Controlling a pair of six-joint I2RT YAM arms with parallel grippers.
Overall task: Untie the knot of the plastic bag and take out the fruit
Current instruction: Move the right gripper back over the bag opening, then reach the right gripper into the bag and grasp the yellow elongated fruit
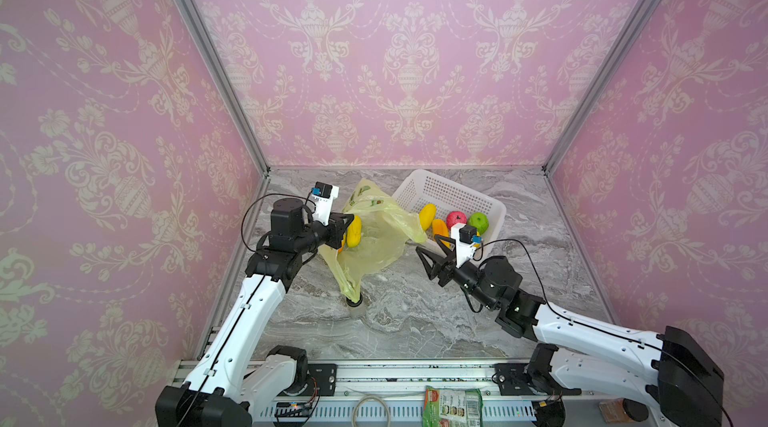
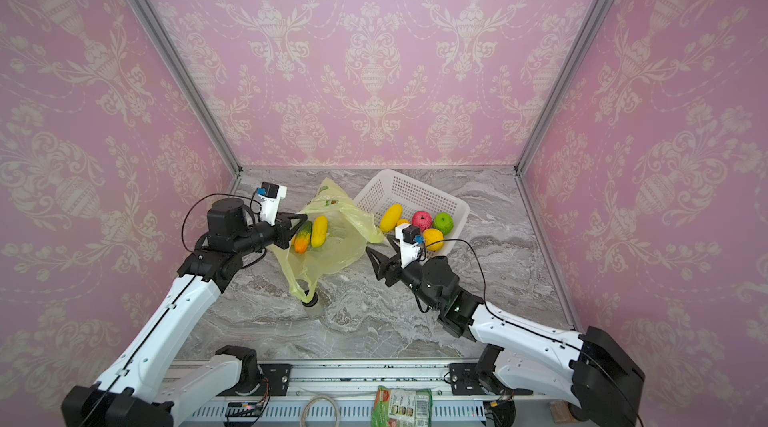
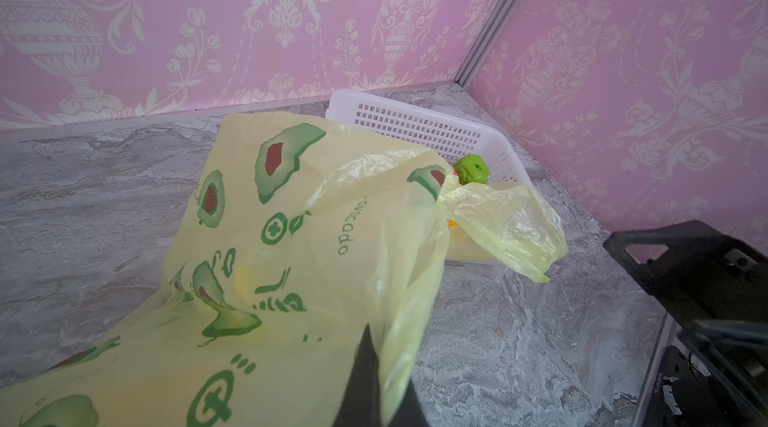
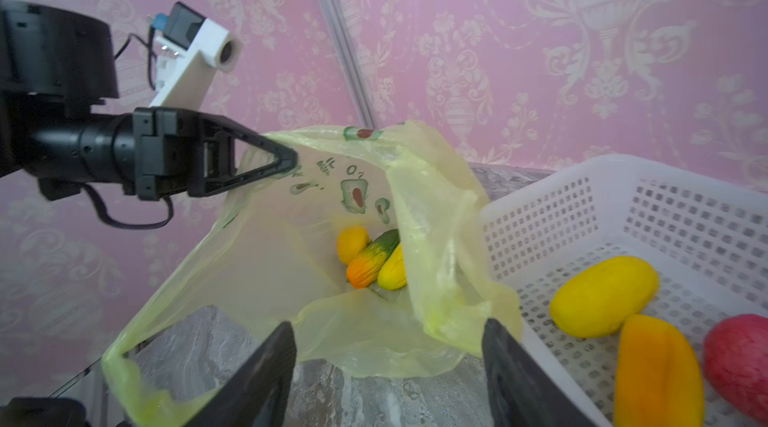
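Translucent yellow-green plastic bag (image 4: pixel 440 213), avocado-printed, open-mouthed

pink wallpaper (image 1: pixel 411 50) with cream urn-and-flower damask on the back and both side walls. silvery metal posts (image 1: pixel 210 59) in the two back corners. grey marble-look tabletop (image 1: pixel 415 321) below, in bright, even light. slotted metal rail (image 1: pixel 395 375) along the near edge.

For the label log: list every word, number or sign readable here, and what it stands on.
"avocado": on the plastic bag, printed sideways in the left wrist view.
On the green snack packet, print and barcode are too small to read.
Other bag markings: blurred.
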